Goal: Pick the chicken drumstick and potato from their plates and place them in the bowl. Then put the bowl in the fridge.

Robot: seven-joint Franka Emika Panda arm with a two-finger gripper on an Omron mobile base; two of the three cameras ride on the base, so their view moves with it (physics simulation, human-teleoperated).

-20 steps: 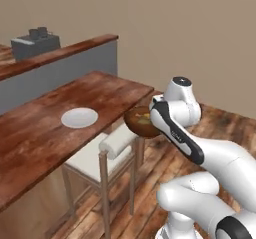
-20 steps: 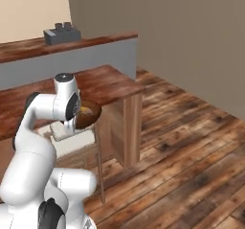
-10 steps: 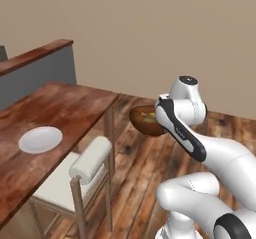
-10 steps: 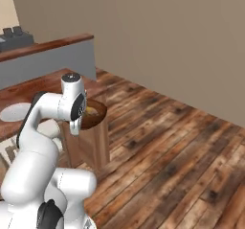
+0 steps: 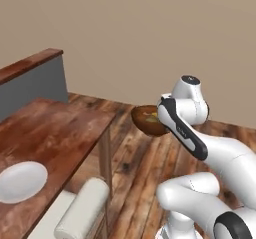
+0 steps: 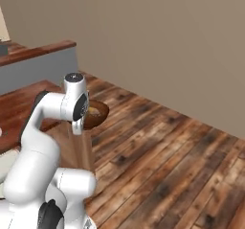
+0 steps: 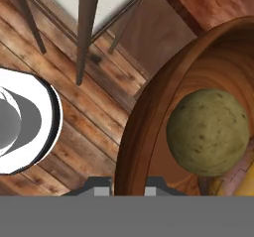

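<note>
The dark-brown wooden bowl [image 5: 148, 120] hangs in the air beside the table's end, level with my hand. My gripper [image 7: 128, 186] is shut on the bowl's near rim [image 7: 130, 132], one fingertip on each side of the wall. Inside the bowl lies the round, speckled potato [image 7: 208, 132], and a yellow-orange bit of the chicken drumstick [image 7: 243, 186] shows next to it. From the right base view the bowl [image 6: 96, 114] sticks out past my gripper [image 6: 79, 125]. The plain white plate [image 5: 20, 181] lies bare on the wooden table [image 5: 60, 128]. The fridge and the black-rimmed plate are out of view.
A chair with a white rolled cushion [image 5: 82, 213] stands at the table's near side, and its legs and seat [image 7: 94, 8] show below the bowl. A grey raised counter wall [image 5: 35, 80] runs behind the table. Open wooden floor [image 6: 167, 146] spreads to the right, up to a beige wall.
The whole picture has swung: the base has turned, so the table and plate slid left and the wall and floor came in. The bowl stays in my gripper.
</note>
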